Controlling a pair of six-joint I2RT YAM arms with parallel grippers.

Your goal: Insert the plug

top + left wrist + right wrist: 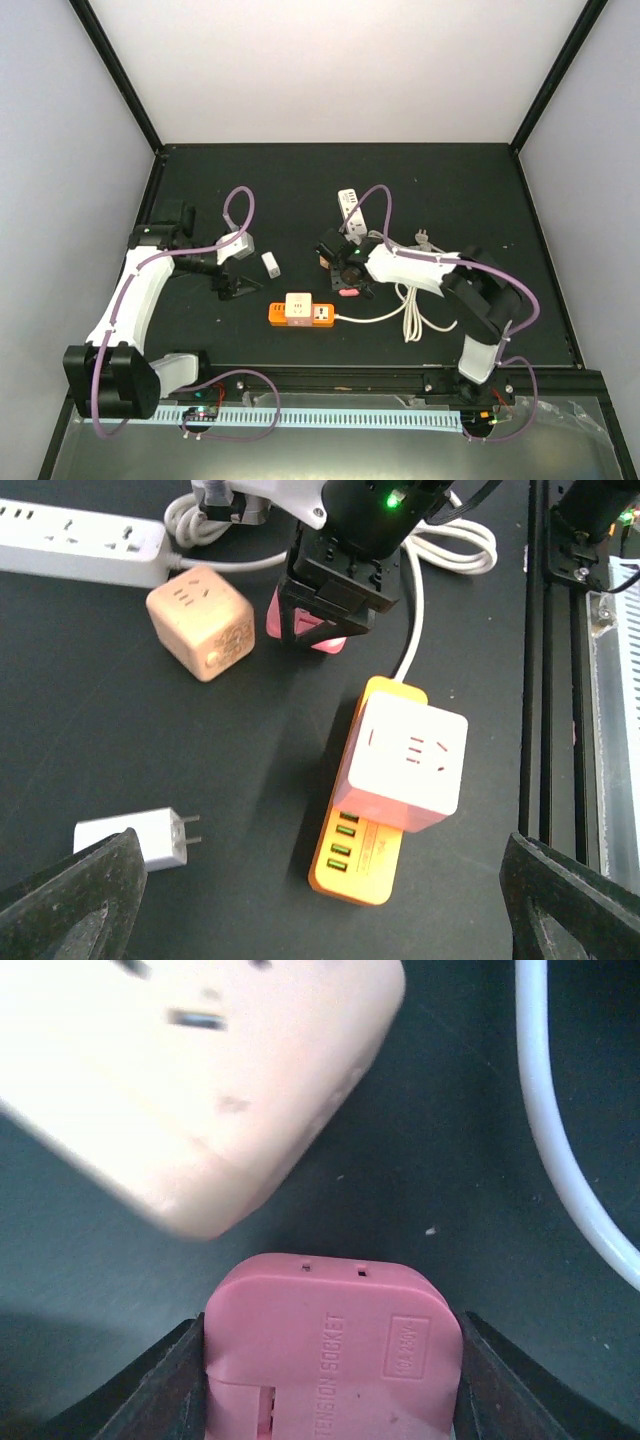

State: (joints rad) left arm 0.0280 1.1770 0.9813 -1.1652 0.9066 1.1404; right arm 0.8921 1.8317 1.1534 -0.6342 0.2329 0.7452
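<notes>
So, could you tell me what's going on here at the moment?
The right gripper is down on the table with its fingers against both sides of a pink plug adapter, beside a peach cube socket. The left gripper hangs open above a small white charger and the orange power strip, holding nothing. The adapter isn't plugged in yet.

Top view overhead, whole table. Left wrist oblique, mid-range; right wrist very close. All share pink socket.

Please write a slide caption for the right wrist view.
Right tool holds pink socket; peach cube ahead, white cable beside.
</notes>
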